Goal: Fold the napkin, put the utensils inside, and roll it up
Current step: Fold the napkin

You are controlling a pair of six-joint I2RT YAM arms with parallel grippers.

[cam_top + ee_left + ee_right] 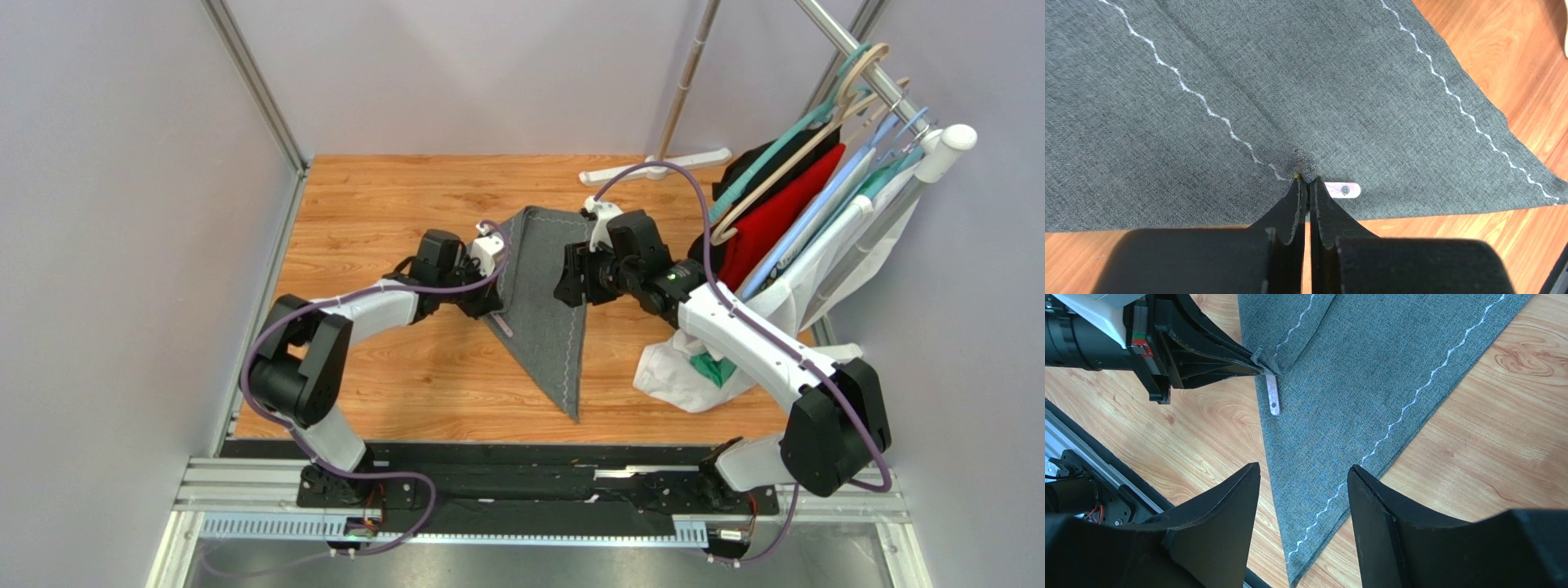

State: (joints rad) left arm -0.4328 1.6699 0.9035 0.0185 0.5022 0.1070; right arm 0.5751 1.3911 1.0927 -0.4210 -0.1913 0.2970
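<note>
The dark grey napkin (pixel 546 294) lies folded into a long triangle on the wooden table, its point toward the near edge. My left gripper (pixel 501 251) is shut on a folded-over flap at the napkin's left edge (pixel 1303 162), pinching the cloth at the fingertips. One pale lilac utensil (pixel 1343 190) pokes out from under that edge beside the left gripper (pixel 1308 182); the rest of it is hidden. In the right wrist view the utensil (pixel 1273 395) lies just below the left gripper (pixel 1257 364). My right gripper (pixel 1303 467) hovers open over the napkin (pixel 1364 386), holding nothing.
A white cloth (pixel 687 368) lies crumpled at the right near my right arm. Red and black garments on hangers (pixel 785 208) hang from a rack at the back right, with its white foot (pixel 656 165) behind the napkin. Grey walls close in the left side and back.
</note>
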